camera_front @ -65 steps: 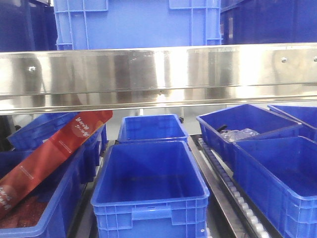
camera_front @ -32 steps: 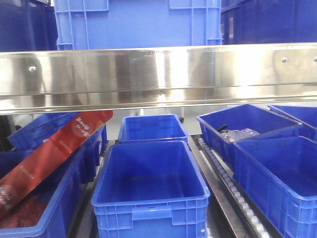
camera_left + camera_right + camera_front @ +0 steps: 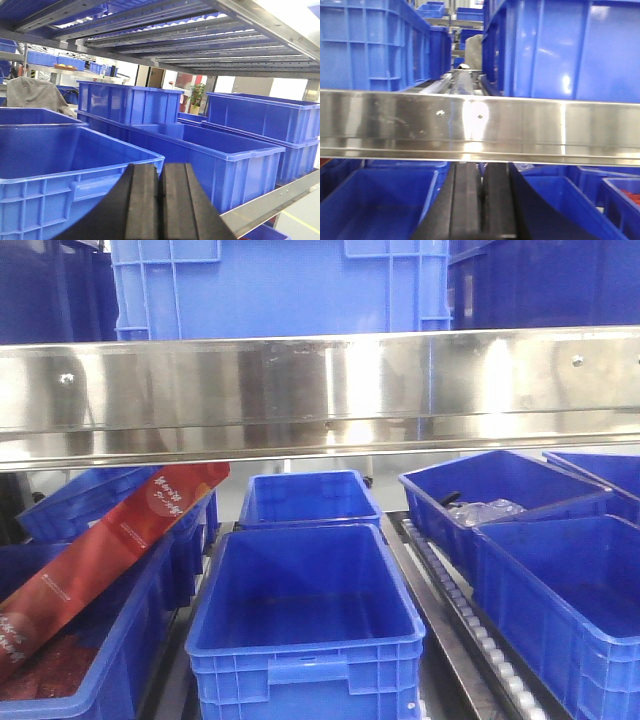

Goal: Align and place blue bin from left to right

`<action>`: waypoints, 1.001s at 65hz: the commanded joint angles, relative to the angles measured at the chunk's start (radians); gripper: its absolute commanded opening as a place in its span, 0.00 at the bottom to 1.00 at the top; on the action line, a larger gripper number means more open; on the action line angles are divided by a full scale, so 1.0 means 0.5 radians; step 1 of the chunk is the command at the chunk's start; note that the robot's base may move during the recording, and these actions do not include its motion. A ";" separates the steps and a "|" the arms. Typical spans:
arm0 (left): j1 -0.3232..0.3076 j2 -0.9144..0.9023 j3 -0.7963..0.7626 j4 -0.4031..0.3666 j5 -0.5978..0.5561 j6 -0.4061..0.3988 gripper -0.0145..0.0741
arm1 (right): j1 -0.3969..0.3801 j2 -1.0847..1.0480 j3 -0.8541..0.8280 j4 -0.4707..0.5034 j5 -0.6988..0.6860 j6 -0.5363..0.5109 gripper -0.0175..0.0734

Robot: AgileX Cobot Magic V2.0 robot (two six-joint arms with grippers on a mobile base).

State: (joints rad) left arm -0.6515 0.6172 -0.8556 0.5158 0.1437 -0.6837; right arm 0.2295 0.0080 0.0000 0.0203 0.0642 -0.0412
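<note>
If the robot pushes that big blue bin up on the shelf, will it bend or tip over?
The blue bin probably stays stiff: its corners are ribbed. Tipping looks unlikely, since it sits flat behind the steel shelf rail. Its smooth plastic may slide easily.

The blue bin (image 3: 278, 285) on the upper shelf is cut off by the top edge of the front view, and the steel shelf rail (image 3: 320, 390) hides its base. The red carton (image 3: 95, 560) runs out past the left edge. Clear packets in the right-hand tub (image 3: 500, 490) are too small to tell. Each wrist view crops its claw at the bottom edge.
</note>
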 commanded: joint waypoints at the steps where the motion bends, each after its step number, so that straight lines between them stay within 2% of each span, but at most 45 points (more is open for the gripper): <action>1: -0.013 -0.004 0.000 0.009 -0.037 0.004 0.04 | 0.031 -0.016 0.000 0.017 -0.025 0.003 0.11; 55: -0.013 -0.004 0.000 0.009 -0.037 0.004 0.04 | 0.043 -0.016 0.000 0.017 -0.025 0.003 0.11; 57: -0.013 -0.004 0.014 -0.029 -0.051 0.004 0.04 | 0.043 -0.016 0.000 0.017 -0.025 0.003 0.11; 65: 0.023 -0.040 0.042 -0.032 0.028 0.004 0.04 | 0.043 -0.016 0.000 0.017 -0.025 0.003 0.11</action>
State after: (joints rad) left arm -0.6493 0.6133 -0.8469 0.5088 0.1531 -0.6837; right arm 0.2490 0.0060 0.0000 0.0241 0.0663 -0.0412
